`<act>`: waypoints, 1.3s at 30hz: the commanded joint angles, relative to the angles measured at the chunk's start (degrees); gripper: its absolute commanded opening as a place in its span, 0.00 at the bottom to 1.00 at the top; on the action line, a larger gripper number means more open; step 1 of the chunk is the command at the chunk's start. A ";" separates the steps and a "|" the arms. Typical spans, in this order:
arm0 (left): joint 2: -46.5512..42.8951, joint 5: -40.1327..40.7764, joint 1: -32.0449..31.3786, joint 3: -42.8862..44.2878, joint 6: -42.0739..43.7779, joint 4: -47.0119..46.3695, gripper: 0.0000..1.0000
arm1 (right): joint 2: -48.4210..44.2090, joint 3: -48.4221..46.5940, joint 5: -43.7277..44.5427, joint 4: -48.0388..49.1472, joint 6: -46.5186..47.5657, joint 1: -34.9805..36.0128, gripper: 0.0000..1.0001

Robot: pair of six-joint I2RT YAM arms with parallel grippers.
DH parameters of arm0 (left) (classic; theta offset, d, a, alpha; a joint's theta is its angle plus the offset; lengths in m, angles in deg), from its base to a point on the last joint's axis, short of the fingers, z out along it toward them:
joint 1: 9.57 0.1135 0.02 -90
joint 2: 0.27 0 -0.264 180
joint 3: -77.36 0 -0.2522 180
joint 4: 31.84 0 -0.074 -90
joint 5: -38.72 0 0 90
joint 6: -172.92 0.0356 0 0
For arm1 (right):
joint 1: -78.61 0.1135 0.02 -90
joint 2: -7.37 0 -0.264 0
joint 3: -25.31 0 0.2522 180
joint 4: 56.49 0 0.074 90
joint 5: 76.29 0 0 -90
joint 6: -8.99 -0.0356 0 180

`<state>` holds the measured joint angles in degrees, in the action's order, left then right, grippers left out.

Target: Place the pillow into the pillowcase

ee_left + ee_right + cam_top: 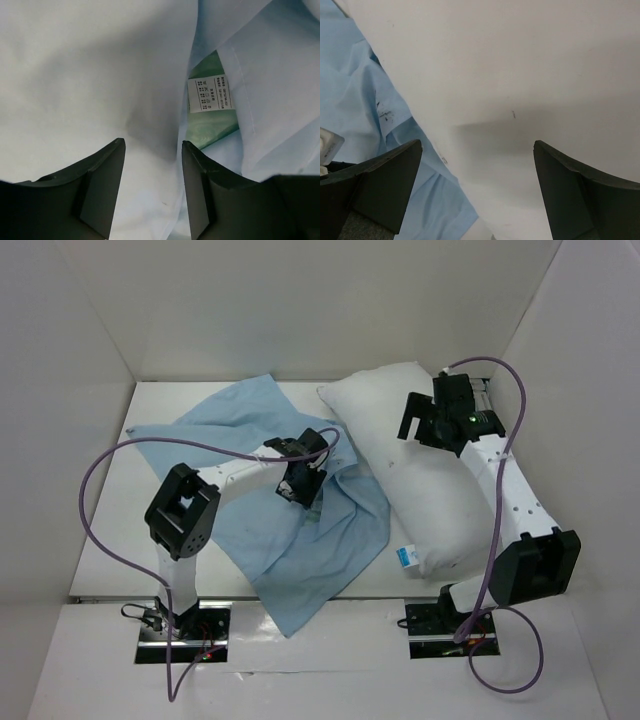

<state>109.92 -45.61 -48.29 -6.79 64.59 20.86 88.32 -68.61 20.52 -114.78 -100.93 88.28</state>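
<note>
The light blue pillowcase point(270, 520) lies crumpled on the table left of centre. The plump white pillow point(420, 490) lies to its right, with its blue-and-white tag point(407, 557) at the near seam. My left gripper point(300, 485) is low over the pillowcase near its right edge. In the left wrist view the gripper point(152, 141) is open, with a fold of pale blue cloth point(100, 75) under the gap, and a white care label point(205, 95) and green lining point(212, 127) show in a slit. My right gripper point(425, 420) hovers open over the pillow's far end point(520, 75), and the right wrist view shows it empty point(477, 142).
White walls enclose the table on the left, back and right. The pillowcase edge point(360, 110) lies beside the pillow's left side. A purple cable point(100, 470) loops off the left arm, and another arcs over the right arm point(515, 390).
</note>
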 commanded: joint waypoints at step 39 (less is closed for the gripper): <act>-4.21 -27.21 30.19 18.72 -5.75 7.38 0.00 | -10.79 0.96 -25.40 15.71 14.90 1.93 0.00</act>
<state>104.06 -72.17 -19.64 8.22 61.14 28.62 85.24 -68.59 8.34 -106.70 -90.22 89.61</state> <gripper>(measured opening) 0.026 0.023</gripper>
